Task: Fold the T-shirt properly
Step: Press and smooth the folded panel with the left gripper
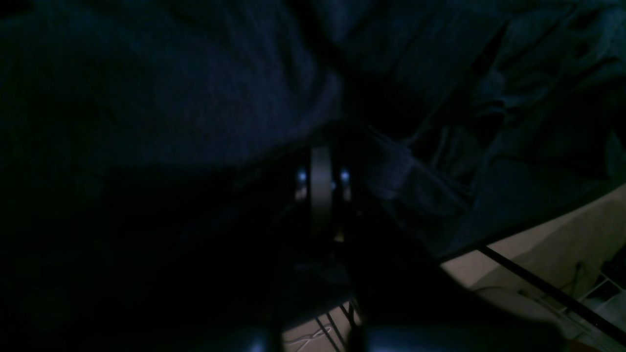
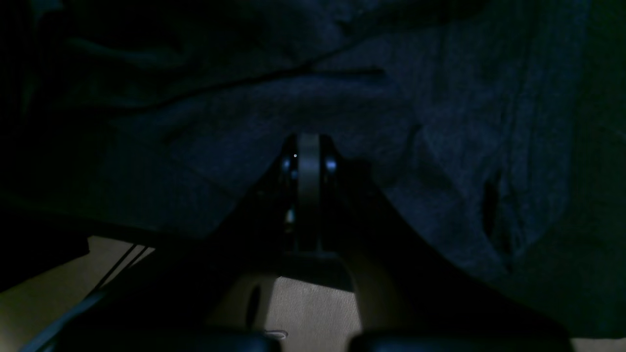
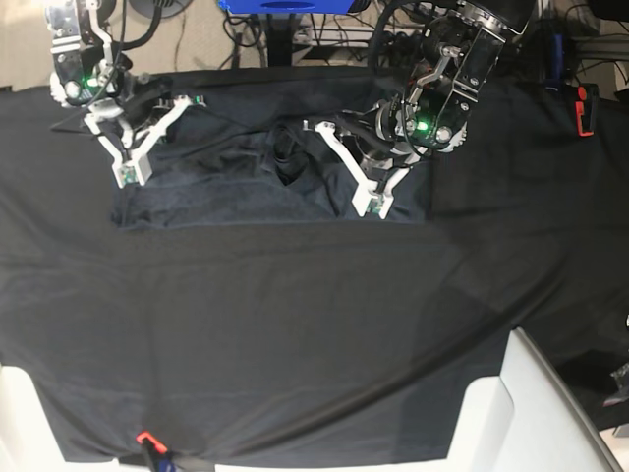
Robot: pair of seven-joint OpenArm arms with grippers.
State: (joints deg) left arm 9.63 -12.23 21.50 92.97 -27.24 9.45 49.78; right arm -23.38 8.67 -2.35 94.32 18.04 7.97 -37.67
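While clamped shut on the dark slate-grey heathered knit T-shirt, left gripper [image 3: 371,208] and right gripper [image 3: 128,177]; black smooth table cloth [image 3: 295,334] wide beyond.

We see the T-shirt [image 3: 246,187] in the upper middle of the base view: dark slate-grey, faintly bluish knit, no print. It lies partly folded into a wide band, its lower edge straight, its upper part rumpled with a dark crease near the centre, up close showing heathered wrinkles.
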